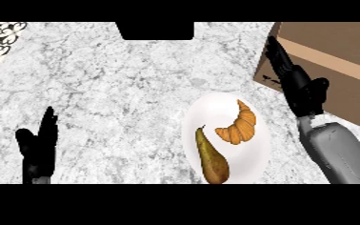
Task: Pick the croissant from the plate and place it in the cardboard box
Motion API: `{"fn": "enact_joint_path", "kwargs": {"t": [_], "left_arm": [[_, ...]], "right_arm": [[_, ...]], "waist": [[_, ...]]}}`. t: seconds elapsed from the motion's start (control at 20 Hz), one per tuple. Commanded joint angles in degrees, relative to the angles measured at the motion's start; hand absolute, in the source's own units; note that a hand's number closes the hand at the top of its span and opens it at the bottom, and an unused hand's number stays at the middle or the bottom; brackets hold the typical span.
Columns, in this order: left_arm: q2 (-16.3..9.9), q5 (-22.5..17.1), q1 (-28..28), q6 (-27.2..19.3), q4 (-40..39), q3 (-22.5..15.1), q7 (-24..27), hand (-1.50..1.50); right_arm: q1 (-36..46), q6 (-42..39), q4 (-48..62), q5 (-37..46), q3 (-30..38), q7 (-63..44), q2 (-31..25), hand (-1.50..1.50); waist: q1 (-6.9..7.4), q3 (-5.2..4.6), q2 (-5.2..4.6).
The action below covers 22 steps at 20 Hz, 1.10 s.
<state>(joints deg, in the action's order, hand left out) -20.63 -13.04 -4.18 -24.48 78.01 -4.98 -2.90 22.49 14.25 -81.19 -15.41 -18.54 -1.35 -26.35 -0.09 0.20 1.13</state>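
Observation:
An orange croissant lies on the right half of a white plate, curved side to the right. My right hand hovers to the right of the plate with straight fingers pointing up and away, in front of the cardboard box. It holds nothing and does not touch the croissant. At the lower left my left hand rests open, fingers up, far from the plate.
A brown-green pear lies on the plate's lower left, beside the croissant. A dark rectangular object sits at the counter's far edge. A white patterned item shows at the top left corner.

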Motion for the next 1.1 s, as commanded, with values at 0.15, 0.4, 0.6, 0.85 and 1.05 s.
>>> {"fn": "enact_joint_path", "kwargs": {"t": [0.15, 0.4, 0.6, 0.85, 1.05], "left_arm": [[-6.6, 4.6, 6.3, 6.6, 7.2, -3.1, 5.2, 0.0], [-9.2, 5.5, 9.1, 13.9, 10.4, -7.1, 8.4, 0.0], [-11.4, 4.7, 9.8, 17.5, 12.0, -7.0, 8.9, 0.0], [-12.1, 4.1, 11.2, 20.7, 11.9, -7.3, 9.3, 0.0], [-10.8, 4.3, 13.9, 21.1, 12.0, -8.3, 7.8, 0.0]], "right_arm": [[-0.8, 15.6, -8.5, 8.6, 6.9, -2.7, -5.5, -1.5], [-9.1, 23.2, -9.4, 18.4, 6.6, -10.9, -13.1, -1.5], [-17.8, 28.1, -21.6, 27.4, 3.2, -15.5, -17.0, -1.5], [-24.8, 24.7, -30.3, 40.4, -2.2, -24.2, -25.1, -1.5], [-23.8, 15.7, -36.0, 46.5, -5.9, -40.0, -27.4, -1.5]], "waist": [[-6.79, -0.44, 1.45], [-10.44, -0.72, 1.24], [-7.21, -0.59, 0.74], [-4.38, -0.61, -0.14], [-2.33, -0.73, -0.69]]}}
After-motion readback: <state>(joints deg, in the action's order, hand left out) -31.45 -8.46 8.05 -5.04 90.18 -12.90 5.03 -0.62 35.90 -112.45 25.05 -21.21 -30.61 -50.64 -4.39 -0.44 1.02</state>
